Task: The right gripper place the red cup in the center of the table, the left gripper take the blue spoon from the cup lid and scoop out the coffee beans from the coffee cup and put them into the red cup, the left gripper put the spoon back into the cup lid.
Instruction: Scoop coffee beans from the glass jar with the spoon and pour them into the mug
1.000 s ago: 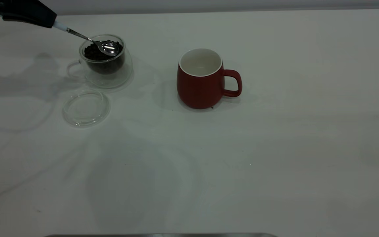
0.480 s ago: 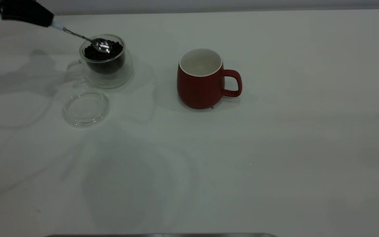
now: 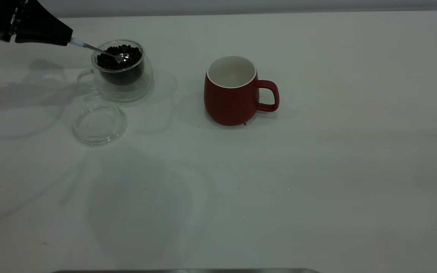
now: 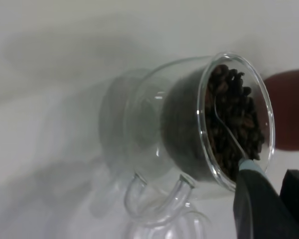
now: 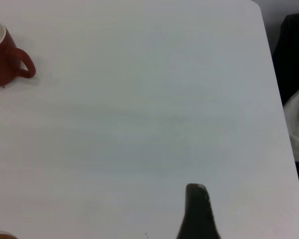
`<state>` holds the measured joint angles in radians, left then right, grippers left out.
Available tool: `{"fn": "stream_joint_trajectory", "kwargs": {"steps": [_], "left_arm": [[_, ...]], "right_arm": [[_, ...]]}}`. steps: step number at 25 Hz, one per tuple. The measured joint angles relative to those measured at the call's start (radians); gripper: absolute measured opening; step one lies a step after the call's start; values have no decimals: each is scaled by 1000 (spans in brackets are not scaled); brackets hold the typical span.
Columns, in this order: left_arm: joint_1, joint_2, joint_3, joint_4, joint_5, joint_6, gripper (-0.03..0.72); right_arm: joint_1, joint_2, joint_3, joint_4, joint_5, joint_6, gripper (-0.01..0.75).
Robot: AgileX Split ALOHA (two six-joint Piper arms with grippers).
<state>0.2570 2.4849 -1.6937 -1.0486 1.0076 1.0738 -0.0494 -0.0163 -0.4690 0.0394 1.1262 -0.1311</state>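
Note:
My left gripper at the table's far left is shut on the blue spoon by its pale handle. The spoon's metal bowl is dug into the coffee beans inside the clear glass coffee cup. The left wrist view shows the spoon neck among the beans and my gripper at the glass rim. The cup lid lies empty in front of the coffee cup. The red cup stands upright mid-table with an empty white inside and its handle to the right. My right gripper hovers over bare table, far from the red cup.
The white table stretches bare to the right and front of the red cup. A table edge and a dark object show in the right wrist view. A grey strip lies along the front edge.
My left gripper has come lower and slightly right, and the spoon now lies flatter. Its bowl has sunk from on top of the beans into them. The cups and lid have not moved.

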Motion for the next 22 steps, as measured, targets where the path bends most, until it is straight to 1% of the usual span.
{"fn": "stream_joint_trajectory", "kwargs": {"steps": [5, 9, 13, 16, 22], "left_arm": [[0, 1, 0, -1, 0, -225, 120], [5, 1, 0, -1, 6, -356, 120], [30, 1, 0, -1, 40, -392, 120], [60, 1, 0, -3, 96, -392, 120], [105, 1, 0, -5, 122, -360, 120]], "right_arm": [[0, 0, 0, 0, 0, 0, 588], [0, 0, 0, 0, 0, 1, 588], [0, 0, 0, 0, 0, 1, 588], [0, 0, 0, 0, 0, 1, 588], [0, 0, 0, 0, 0, 1, 588]]}}
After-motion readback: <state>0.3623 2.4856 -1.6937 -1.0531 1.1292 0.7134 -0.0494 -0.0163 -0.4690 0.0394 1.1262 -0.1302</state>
